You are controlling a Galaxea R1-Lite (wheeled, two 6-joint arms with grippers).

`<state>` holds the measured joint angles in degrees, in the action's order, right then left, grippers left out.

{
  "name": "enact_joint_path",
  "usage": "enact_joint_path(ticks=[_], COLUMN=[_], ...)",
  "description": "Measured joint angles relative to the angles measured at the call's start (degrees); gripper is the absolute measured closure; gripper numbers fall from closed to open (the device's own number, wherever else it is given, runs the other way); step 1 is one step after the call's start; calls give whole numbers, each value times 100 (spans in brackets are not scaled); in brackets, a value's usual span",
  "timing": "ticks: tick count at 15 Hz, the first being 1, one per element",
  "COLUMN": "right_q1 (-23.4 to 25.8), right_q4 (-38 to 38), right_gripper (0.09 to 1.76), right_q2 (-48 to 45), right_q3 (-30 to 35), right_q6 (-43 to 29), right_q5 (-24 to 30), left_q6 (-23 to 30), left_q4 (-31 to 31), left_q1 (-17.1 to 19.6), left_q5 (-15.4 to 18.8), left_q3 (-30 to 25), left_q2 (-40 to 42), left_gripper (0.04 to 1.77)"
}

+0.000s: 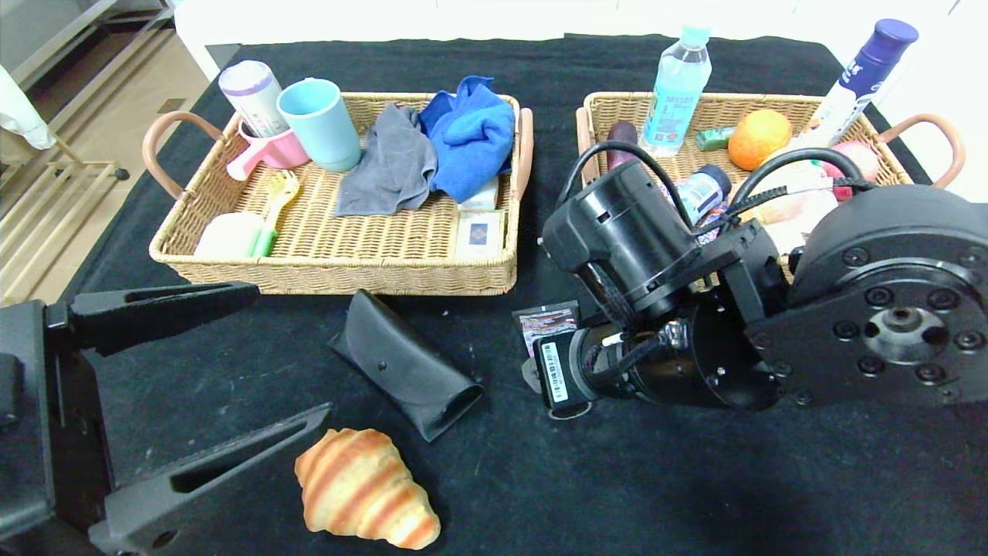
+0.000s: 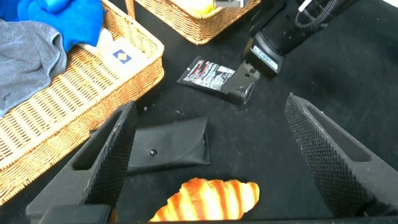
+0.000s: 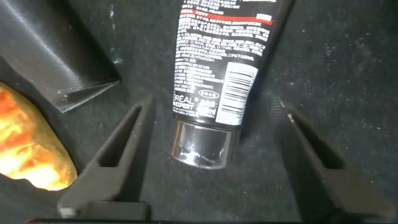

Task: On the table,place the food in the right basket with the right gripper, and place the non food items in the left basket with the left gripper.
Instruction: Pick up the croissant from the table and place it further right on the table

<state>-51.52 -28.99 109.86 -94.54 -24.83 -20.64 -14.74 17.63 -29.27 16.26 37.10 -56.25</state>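
This is looking like a staged test bench in an indoor lab or demo room rather than a lived-in home. A black cloth is covering the whole table (image 1: 494,479), and two matching wicker baskets are sitting side by side beyond the two grippers, one (image 1: 332,255) holding cups and cloths, the other (image 1: 617,104) bottles and fruit. A pale wood-toned floor (image 1: 116,100) and a metal rack (image 1: 46,193) are showing off beyond the left gripper (image 1: 255,355).

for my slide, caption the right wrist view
Open right gripper straddling the black tube on the table, croissant alongside.
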Motion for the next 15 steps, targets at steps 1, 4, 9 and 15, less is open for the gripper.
enact_joint_path(ticks=[1, 4, 9, 15], right_q1=[0, -16, 9, 386], right_q4=[-2, -2, 27, 1086], right_gripper=[43, 34, 25, 19], right_q2=[-44, -247, -964, -2630], right_q3=[9, 154, 807, 2597], right_q6=[0, 9, 288, 1464], right_q5=[2, 0, 11, 1003], left_q6=[2, 16, 27, 83], left_q4=[0, 6, 1, -110], left_q1=[0, 0, 24, 26], left_q5=[0, -17, -96, -276], left_q3=[0, 20, 88, 185], left_q2=[0, 0, -26, -168], left_gripper=[9, 9, 9, 9])
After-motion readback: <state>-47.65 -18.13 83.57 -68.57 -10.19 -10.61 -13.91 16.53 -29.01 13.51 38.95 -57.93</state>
